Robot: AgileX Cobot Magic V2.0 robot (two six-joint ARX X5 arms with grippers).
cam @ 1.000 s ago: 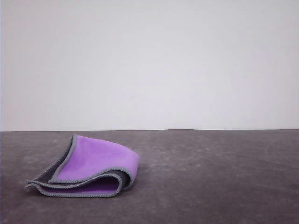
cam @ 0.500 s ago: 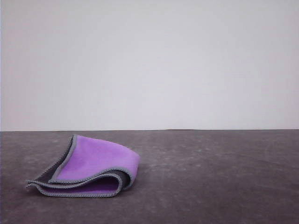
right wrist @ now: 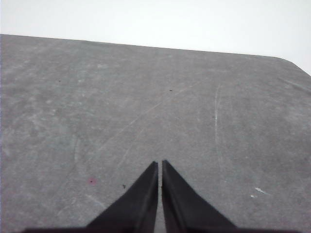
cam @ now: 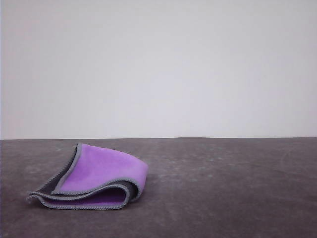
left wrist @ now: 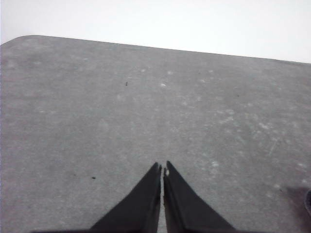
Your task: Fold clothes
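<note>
Front view: the cloth (cam: 94,178) lies folded on the dark grey table (cam: 223,188), toward 8 o'clock in the picture, well left of the middle. Its purple face is up on the top layer, and the slate-grey face shows along the left flank and inside the fold. The light stitched edging runs in a curve along the near side, where the layers stack loosely with a small gap between them; the rounded fold sits at the right end. A plain white wall (cam: 158,69) stands behind the table's far edge.

Left wrist view: the left gripper (left wrist: 162,170) hangs over bare table, its two black fingers (left wrist: 141,204) brought together with just a thin slit between the tips, holding nothing. The surface below is speckled with pale marks. A dark rounded shape touches the frame at 4 o'clock; I cannot tell what it is.

Right wrist view: the right gripper (right wrist: 160,165) has its fingers (right wrist: 138,201) likewise pressed nearly tip to tip, empty, above scratched grey table.
</note>
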